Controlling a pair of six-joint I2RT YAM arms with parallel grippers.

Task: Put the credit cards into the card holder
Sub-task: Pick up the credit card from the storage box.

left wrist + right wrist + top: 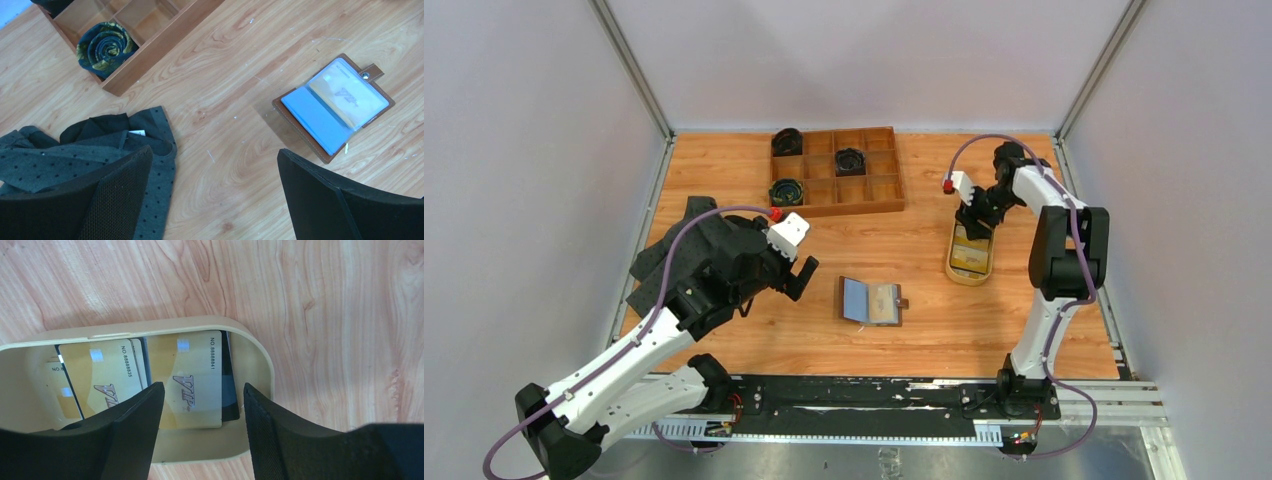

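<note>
Here the card holder (871, 301) lies open on the surface (924, 240). To its right, the tan dish (257, 365) holds the credit cards (195, 380); the right pincer (202, 390) hangs released above them. Left of the holder, the left pincer (214, 152) is released wide, grasping nothing.

Worktop (225, 75): varnished wood, lightly scuffed. Card holder (334, 107): brown stitched leather, clear glossy sleeves. Credit cards (192, 380): glossy plastic. Dish (260, 370): smooth, matt.
</note>
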